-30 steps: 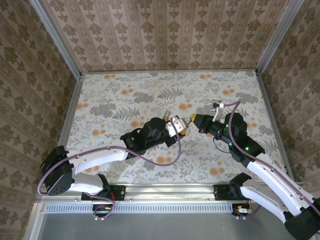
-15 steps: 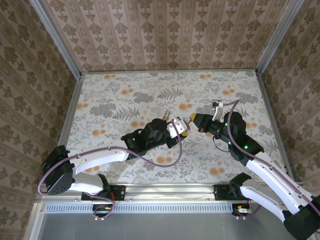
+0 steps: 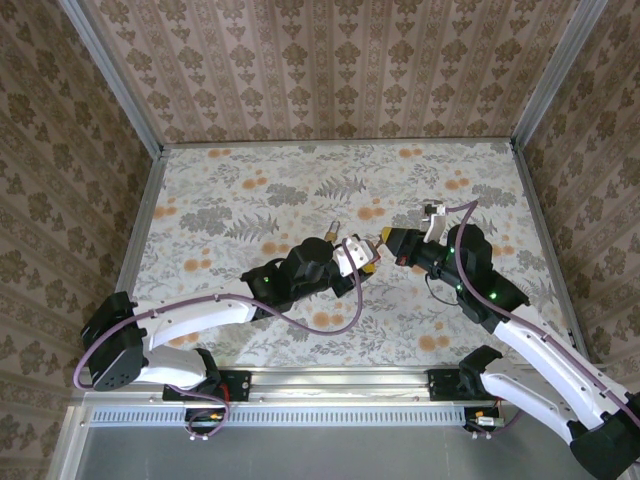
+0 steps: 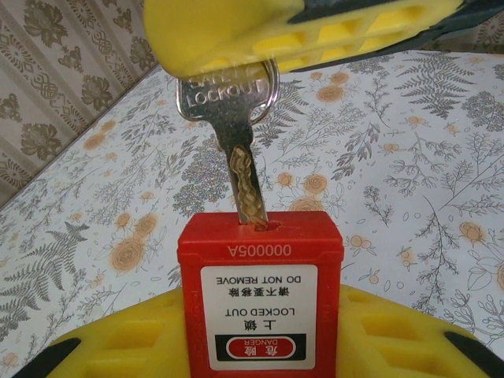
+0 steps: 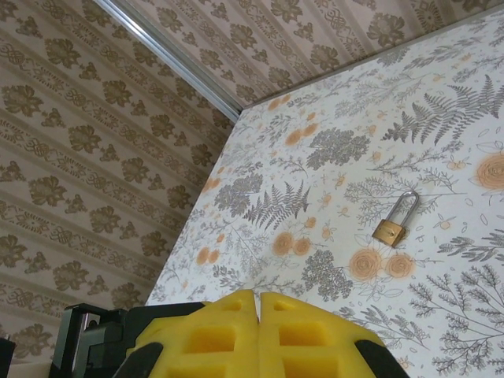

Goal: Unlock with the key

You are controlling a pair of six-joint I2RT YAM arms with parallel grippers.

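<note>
In the left wrist view my left gripper [image 4: 260,335] is shut on a red lock body [image 4: 260,303] with a white "LOCKED OUT" label, one yellow finger on each side. The silver key [image 4: 236,134] stands with its tip in the keyhole on the lock's top face. The right gripper's yellow fingers [image 4: 299,31] pinch the key's head from above. From the top camera, the left gripper [image 3: 357,252] and right gripper [image 3: 385,243] meet tip to tip mid-table. The right gripper [image 5: 258,303] looks shut in its own view, and the key is hidden behind its fingers.
A small brass padlock [image 5: 394,224] with a silver shackle lies on the floral tabletop [image 3: 250,190], just beyond the left gripper [image 3: 331,228]. Patterned walls close the table on the left, far and right sides. Purple cables loop beside both arms.
</note>
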